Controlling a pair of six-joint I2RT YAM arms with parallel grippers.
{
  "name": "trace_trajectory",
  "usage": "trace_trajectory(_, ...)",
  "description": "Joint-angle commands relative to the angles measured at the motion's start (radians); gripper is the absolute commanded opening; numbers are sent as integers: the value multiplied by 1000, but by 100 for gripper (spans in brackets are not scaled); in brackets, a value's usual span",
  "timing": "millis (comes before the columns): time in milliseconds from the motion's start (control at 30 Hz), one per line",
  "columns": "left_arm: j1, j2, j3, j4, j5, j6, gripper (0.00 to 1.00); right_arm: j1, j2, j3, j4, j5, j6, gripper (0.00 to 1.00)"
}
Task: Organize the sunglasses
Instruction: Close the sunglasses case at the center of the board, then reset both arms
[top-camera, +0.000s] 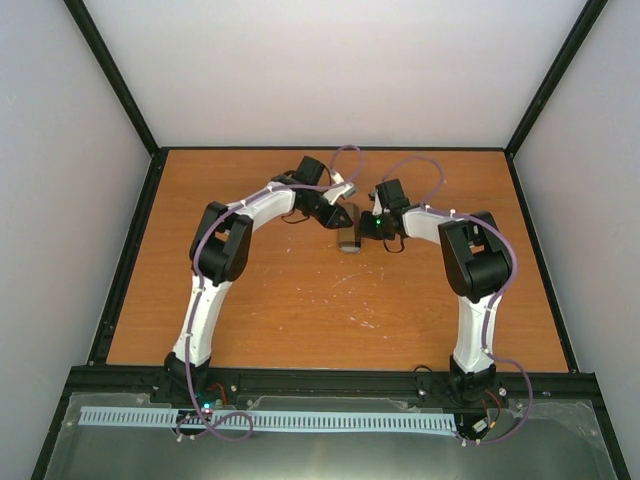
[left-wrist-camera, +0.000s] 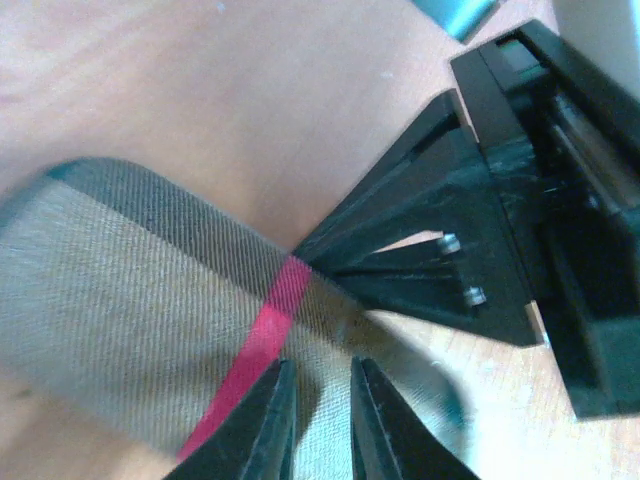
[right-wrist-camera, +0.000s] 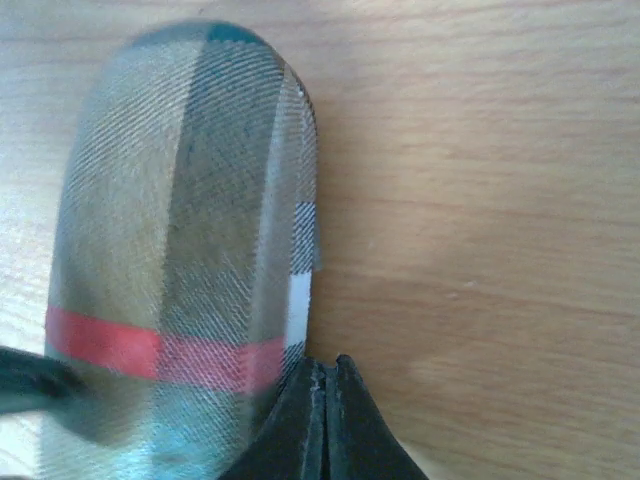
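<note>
The grey-tan plaid case with a red band (top-camera: 349, 240) lies shut on the table between both arms. In the left wrist view the case (left-wrist-camera: 130, 290) fills the lower left. My left gripper (left-wrist-camera: 322, 365) hovers just over it beside the red band, jaws a narrow gap apart with nothing between them. My right gripper (right-wrist-camera: 325, 365) is shut and empty, its tips against the case's long edge (right-wrist-camera: 180, 220) at the red band; it also shows in the left wrist view (left-wrist-camera: 440, 240). The sunglasses are not visible in any view.
Something pale blue shows by the right gripper in the left wrist view. The wooden table (top-camera: 300, 310) is ringed by a black frame (top-camera: 130, 250) and grey walls. Both arms crowd the far centre.
</note>
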Motion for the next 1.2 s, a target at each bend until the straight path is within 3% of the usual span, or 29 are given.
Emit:
trace_trajectory(0, -58, 77, -24, -54, -8, 3, 18, 34, -1, -52, 10, -123, 13, 3)
trace_trajectory(200, -71, 86, -7, -74, -20, 12, 18, 33, -25, -89, 28, -116, 17, 3)
trace_trajectory(400, -60, -4, -37, -69, -69, 39, 18, -3, -134, -136, -23, 17, 22, 3)
trace_trajectory(567, -18, -145, -93, -4, -41, 24, 37, -47, -250, -168, -38, 102, 43, 9)
trace_trajectory(633, 6, -192, -97, 9, -27, 16, 51, -61, -291, -170, -46, 120, 44, 11)
trace_trajectory(700, 38, -238, -101, 23, -8, 2, 62, -83, -321, -177, -44, 114, 53, 20)
trace_trajectory(800, 86, -308, -115, 48, -9, -15, 98, -119, -362, -194, -31, 85, 63, 42)
trace_trajectory(833, 100, -333, -126, 57, -23, -16, 99, -139, -379, -197, -31, 79, 60, 59)
trace_trajectory(867, 111, -359, -136, 69, -45, -17, 99, -152, -396, -200, -34, 75, 56, 86)
trace_trajectory(900, 123, -388, -153, 82, -75, -17, 100, -163, -413, -202, -38, 75, 49, 98)
trace_trajectory(1167, 264, -583, -339, 170, -395, -101, 99, -202, -531, -219, -107, 132, -21, 100)
